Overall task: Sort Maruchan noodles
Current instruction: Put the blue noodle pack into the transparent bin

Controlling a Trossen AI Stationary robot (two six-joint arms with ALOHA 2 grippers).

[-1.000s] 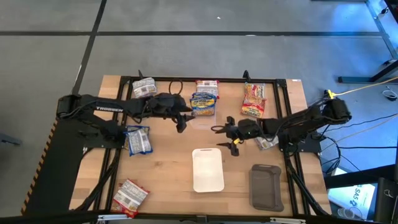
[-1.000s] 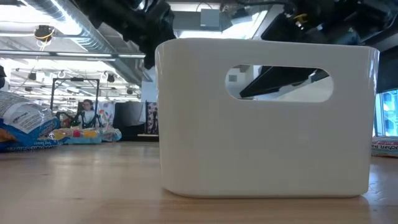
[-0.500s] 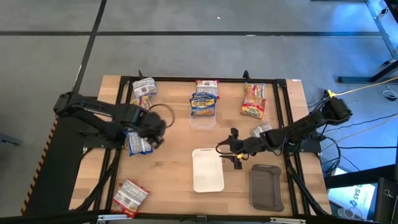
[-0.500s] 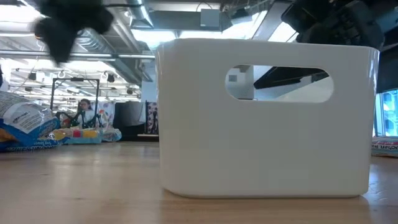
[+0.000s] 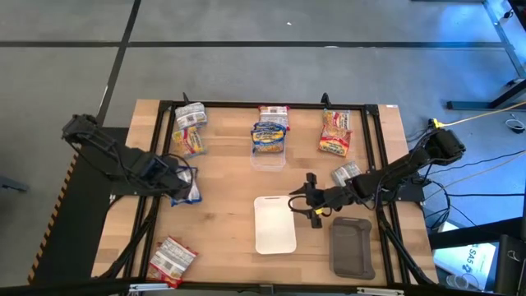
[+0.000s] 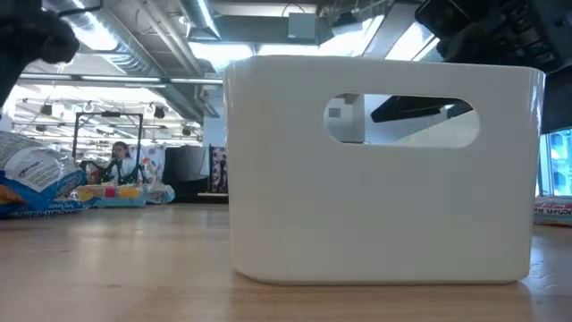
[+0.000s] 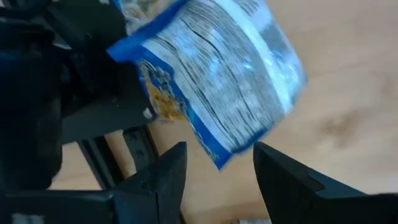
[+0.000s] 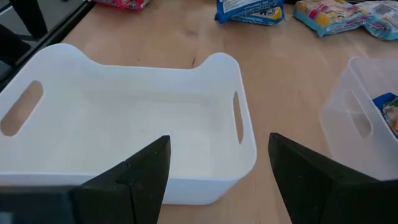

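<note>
Wooden table (image 5: 230, 214), noodle packets (image 5: 334, 131), white tray (image 5: 274, 224), grey tray (image 5: 352, 247)

Both arms are dark, near-black, built of slim tubular links joined by bulkier rounded joint housings; each rises from a black frame of straight rails along the table's sides; the left arm (image 5: 107, 156) has thin black cable looping beside its wrist; the right arm (image 5: 394, 168) carries a small yellow fitting near its shoulder joint, with cables trailing off toward the floor; the left gripper (image 7: 214, 177) ends in two matte black fingers (image 7: 165, 180), wedge-shaped with flat angled faces and sharp moulded edges; the right gripper (image 8: 217, 171) has the same pair of broad, dark, tapering fingers (image 8: 134, 177), plain and unmarked, with a smooth dull finish.
</note>
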